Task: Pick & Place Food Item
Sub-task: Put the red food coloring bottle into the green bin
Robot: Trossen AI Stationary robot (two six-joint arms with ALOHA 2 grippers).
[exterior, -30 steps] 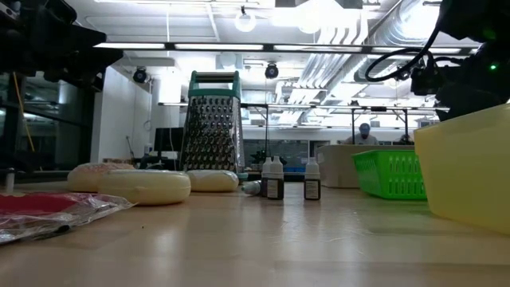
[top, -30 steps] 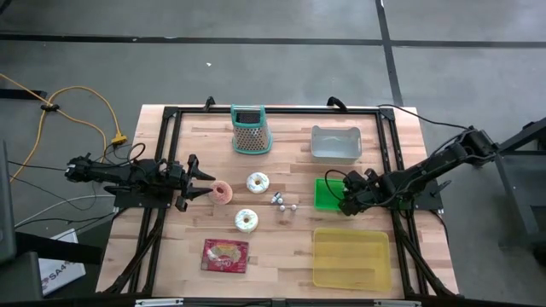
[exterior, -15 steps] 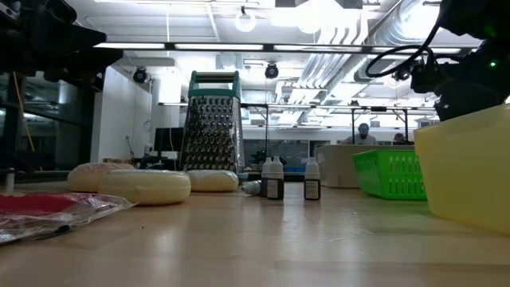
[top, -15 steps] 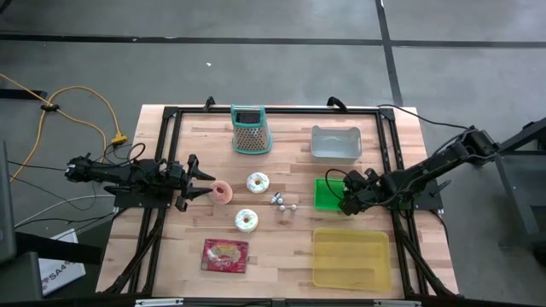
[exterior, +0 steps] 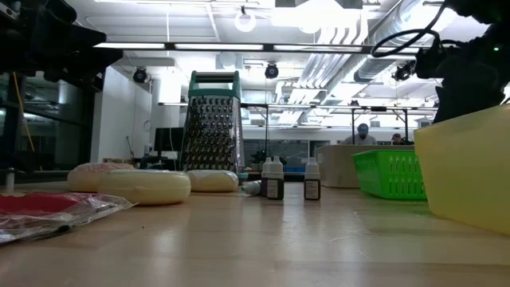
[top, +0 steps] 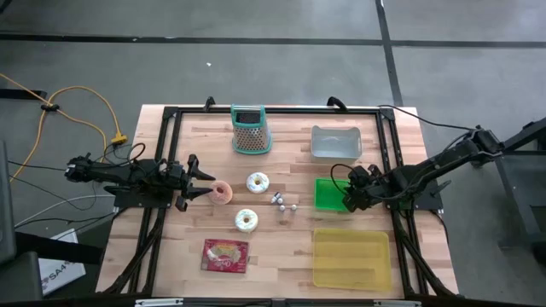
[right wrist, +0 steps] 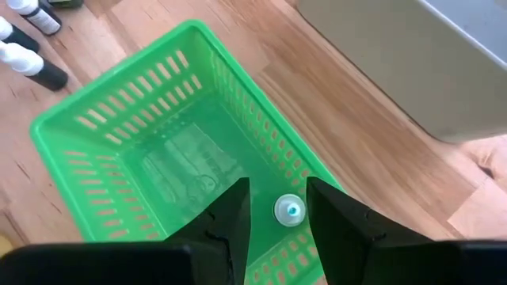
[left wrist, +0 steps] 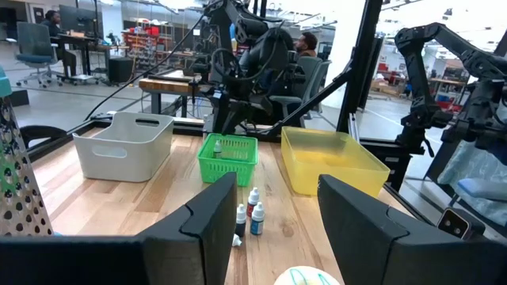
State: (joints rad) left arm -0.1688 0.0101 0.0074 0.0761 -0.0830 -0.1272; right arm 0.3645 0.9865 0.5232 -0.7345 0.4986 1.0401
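A small white dropper bottle [right wrist: 289, 210] stands upright on the floor of the green basket [right wrist: 166, 170], close to one wall. My right gripper [right wrist: 277, 190] hangs open above it, tilted down, its fingers apart from the bottle. Three more bottles [top: 283, 203] stand on the table left of the green basket [top: 327, 194]. A pink donut [top: 223, 192] and two white donuts [top: 258, 182] [top: 246, 221] lie on the wood. My left gripper [top: 207, 187] waits open and level, just left of the pink donut.
A metal grater [top: 249, 130] stands at the far edge, with a grey bin [top: 335, 142] to its right. A yellow bin [top: 351, 257] sits near the front right. A red packet [top: 225, 254] lies near the front. A black frame [top: 171, 115] rings the tabletop.
My right gripper has risen above the green basket and drawn back a little toward the table's right edge. The bottle stays in the basket.
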